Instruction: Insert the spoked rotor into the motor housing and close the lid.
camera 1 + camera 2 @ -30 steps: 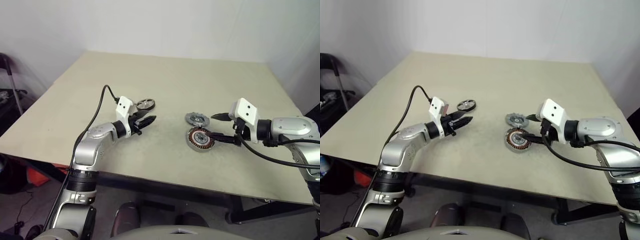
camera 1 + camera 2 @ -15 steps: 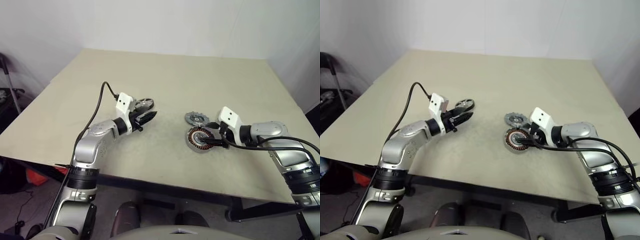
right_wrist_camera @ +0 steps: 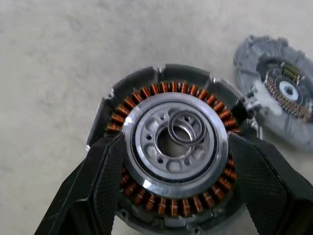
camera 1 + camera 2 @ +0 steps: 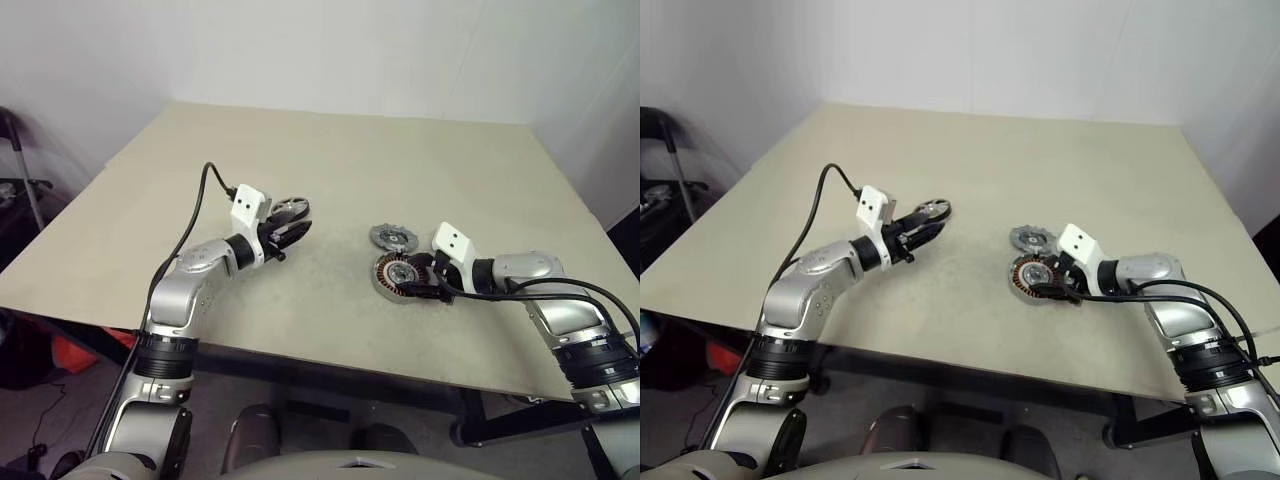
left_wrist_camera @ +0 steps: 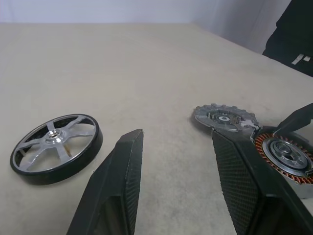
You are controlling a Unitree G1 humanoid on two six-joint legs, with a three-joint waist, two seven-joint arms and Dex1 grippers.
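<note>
The right wrist view resolves detail that the head views do not: the motor housing (image 3: 172, 154) lies flat on the table (image 4: 330, 160), open face up, with its copper-brown windings ringing a silvery hub, and a thin loose ring (image 3: 186, 127) rests off-centre on that hub. In this view the right gripper (image 3: 176, 191) straddles the hub, one black finger at either side of it, over the windings; the jaws are parted around the hub without lifting the housing. The lid (image 3: 276, 95), a grey notched-edge disc, lies flat just beside the housing at about 1 o'clock from it. The left wrist view shows the left gripper (image 5: 181, 186) with jaws parted about halfway and nothing between them; it is released, held well clear of the table. The spoked rotor (image 5: 57, 148) lies flat on the table, axle vertical, just outside the nearer finger, not touching it. In the head views the rotor (image 4: 291, 209) lies at about 9 o'clock from the lid (image 4: 394, 237), well apart, with the housing (image 4: 402, 276) at 6 o'clock from the lid.
</note>
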